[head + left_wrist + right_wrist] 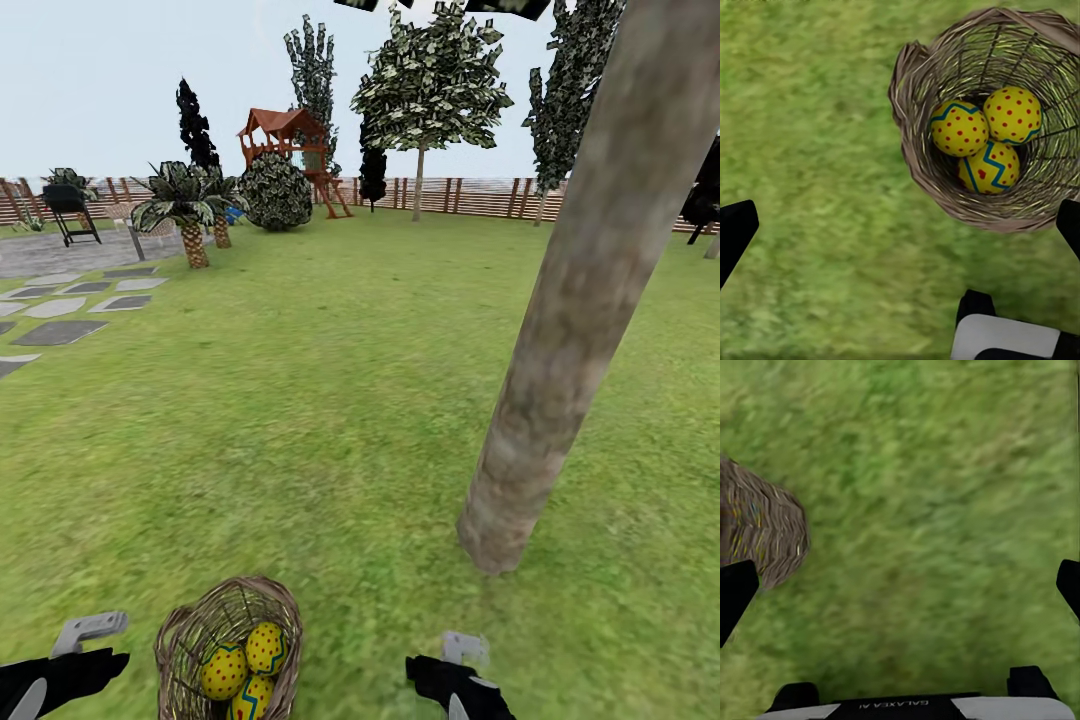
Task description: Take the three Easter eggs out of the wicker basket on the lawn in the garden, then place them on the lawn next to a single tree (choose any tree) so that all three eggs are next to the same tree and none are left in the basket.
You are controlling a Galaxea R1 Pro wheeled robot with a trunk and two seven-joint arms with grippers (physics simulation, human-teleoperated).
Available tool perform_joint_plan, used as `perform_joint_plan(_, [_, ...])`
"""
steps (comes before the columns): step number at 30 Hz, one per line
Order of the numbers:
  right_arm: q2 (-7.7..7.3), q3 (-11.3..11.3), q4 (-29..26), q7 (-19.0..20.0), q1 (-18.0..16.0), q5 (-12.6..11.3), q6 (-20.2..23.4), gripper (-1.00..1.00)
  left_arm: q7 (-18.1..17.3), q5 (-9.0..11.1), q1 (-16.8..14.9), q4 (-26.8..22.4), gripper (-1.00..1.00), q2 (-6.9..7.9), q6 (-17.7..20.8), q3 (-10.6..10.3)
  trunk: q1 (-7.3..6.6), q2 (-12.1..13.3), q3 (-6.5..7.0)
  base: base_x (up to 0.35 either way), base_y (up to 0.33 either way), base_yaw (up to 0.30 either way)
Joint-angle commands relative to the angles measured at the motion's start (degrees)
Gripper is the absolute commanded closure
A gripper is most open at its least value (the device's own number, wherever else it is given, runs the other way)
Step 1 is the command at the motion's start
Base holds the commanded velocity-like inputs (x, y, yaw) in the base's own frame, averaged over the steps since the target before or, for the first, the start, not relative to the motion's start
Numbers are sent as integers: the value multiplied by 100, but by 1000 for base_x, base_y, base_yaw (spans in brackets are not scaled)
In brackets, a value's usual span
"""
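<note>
Surveying the scene from my station, I find the wicker basket (232,645) standing on the lawn (330,400) at about 6 o'clock in the head view, directly ahead of the robot and between its two arms. All three Easter eggs (245,665) lie in it, packed touching one another in the bottom. The tree (590,290) rises at roughly 2 o'clock from the basket, its trunk base near but clear of the wicker.

Handling assessment: the eggs look smooth, rounded and hard-shelled, likely light and prone to slipping or rolling out of a pinch. I judge the best hold to be across the short waist of an egg, taken from above, starting with the uppermost one (1012,114) so the neighbours are not wedged. The basket's open weave looks light enough to drag or tip if the fingers catch its rim.

Position relative to the jaws: the left gripper (75,655) hangs at the basket's 9 o'clock, just beside it. In the left wrist view its fingers (735,229) stand wide apart with nothing between them, and the eggs sit off to one side of their line. The right gripper (455,675) hangs at the basket's 3 o'clock, well apart from it, jaws likewise spread and empty over bare grass, the basket's flank (757,536) at the edge of its wrist view.
</note>
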Motion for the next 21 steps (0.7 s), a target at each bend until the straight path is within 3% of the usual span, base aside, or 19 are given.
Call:
perform_joint_plan(1, [5,-1,-163,-20,11,-62,33,-100,39,59,-3,-10,-100,2,27,0,2,-7,-9,0,0,0])
perform_joint_plan(3, [6,118,-1275,-13,282,-76,274,-100,42,59,-3,-87,-100,2,27,0,2,-7,-9,0,0,0])
perform_joint_plan(5, [8,166,-1850,-8,547,-80,607,-100,46,59,-3,-144,-100,2,29,0,2,-7,-9,0,0,0])
perform_joint_plan(6, [9,196,-2340,-7,775,-84,984,-100,48,59,-3,-203,-100,2,31,0,2,-7,-9,0,0,0])
perform_joint_plan(10, [15,276,-2992,-5,1056,-95,1646,-100,51,59,-3,-321,-100,2,34,0,2,-7,-9,0,0,0])
perform_joint_plan(12, [17,330,-3102,-6,1105,-146,1781,-100,51,59,-6,-352,-100,2,35,0,2,-7,-9,0,0,0])
perform_joint_plan(16, [-4,569,-3204,-38,1175,-518,1939,-100,52,58,-11,-605,-100,-47,46,-42,2,-7,-9,1,0,0])
perform_joint_plan(21, [-23,689,-3197,-50,1196,-642,1933,-100,58,47,-6,-718,-100,-91,43,-232,2,-7,-9,63,-87,0])
